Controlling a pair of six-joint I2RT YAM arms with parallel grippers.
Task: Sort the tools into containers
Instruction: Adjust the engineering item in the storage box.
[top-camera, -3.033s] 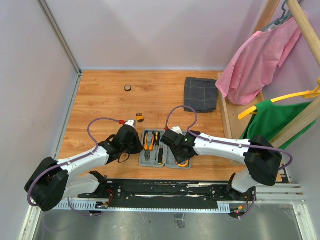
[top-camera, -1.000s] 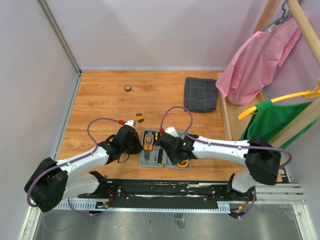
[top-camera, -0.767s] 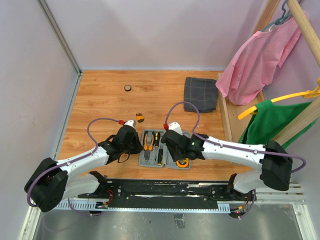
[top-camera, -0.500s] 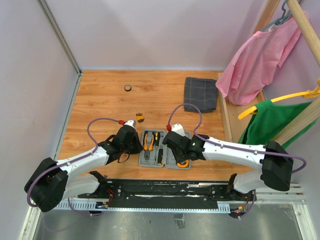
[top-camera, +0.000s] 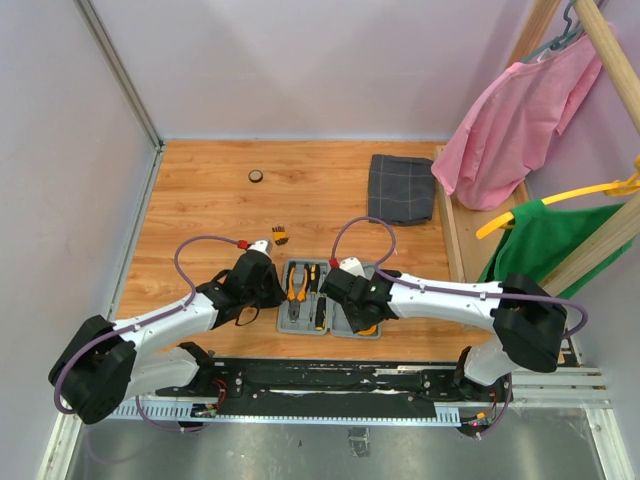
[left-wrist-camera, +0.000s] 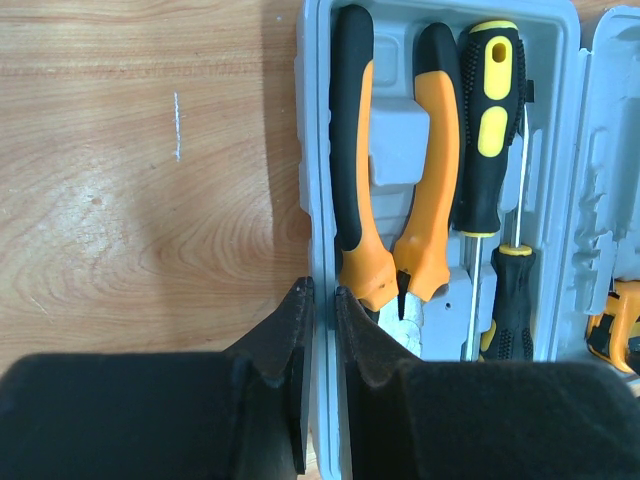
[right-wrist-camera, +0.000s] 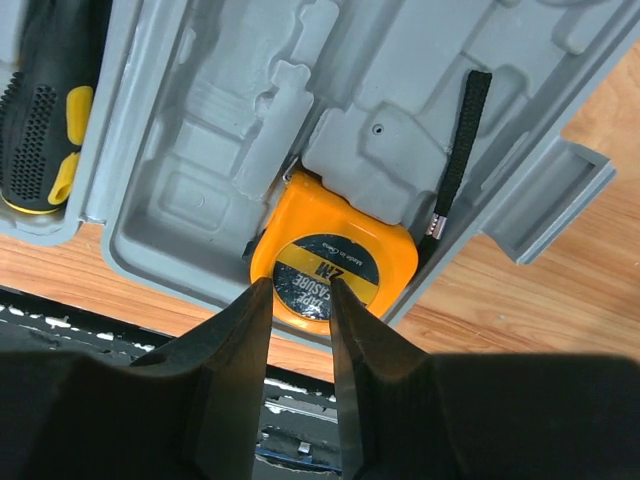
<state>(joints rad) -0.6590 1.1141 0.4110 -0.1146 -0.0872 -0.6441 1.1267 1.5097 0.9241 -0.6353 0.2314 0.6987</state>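
One case (right-wrist-camera: 400, 90), one pliers (left-wrist-camera: 430, 180), two screwdrivers (left-wrist-camera: 487, 120), one tape measure (right-wrist-camera: 330, 270), one cloth (top-camera: 401, 188)

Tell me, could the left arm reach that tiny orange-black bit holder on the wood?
Probably: only bare wood lies before the bit holder, but the left fingers pinch the grey plastic tool case and must release first.

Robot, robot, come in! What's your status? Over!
Left gripper shut on tool case wall. Right gripper narrowly open over tape measure in its pocket. Pliers, screwdrivers stowed. Bit holder out on table.
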